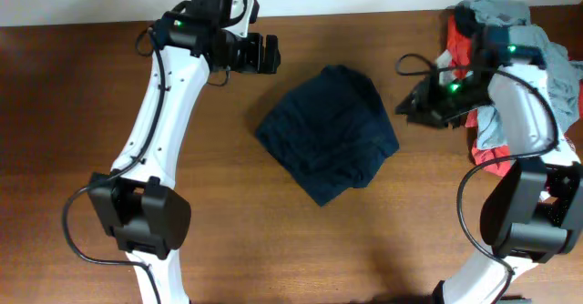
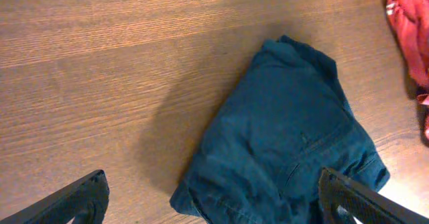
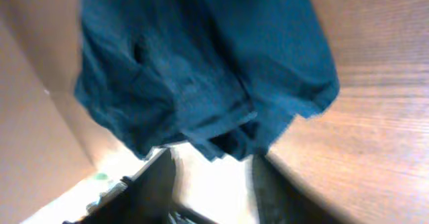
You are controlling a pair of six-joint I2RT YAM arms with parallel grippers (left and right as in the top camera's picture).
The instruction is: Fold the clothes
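Wood-grain bench (image 1: 55, 113) carries everything. At its left, the left hand (image 1: 270, 54) hovers near the back edge, its fingers (image 2: 74, 200) spread wide and gripping nothing. Just right of it, mid-bench, the navy garment (image 1: 328, 133) lies flat on the wood as a folded, rumpled bundle. Further right, the right hand (image 1: 412, 104) points at the bundle's right edge, close to it. Its blurred fingers stand parted with nothing between them. At the far right, a grey-blue garment (image 1: 499, 13) and a red one (image 1: 460, 45) sit heaped, partly hidden by the right arm (image 1: 524, 113).
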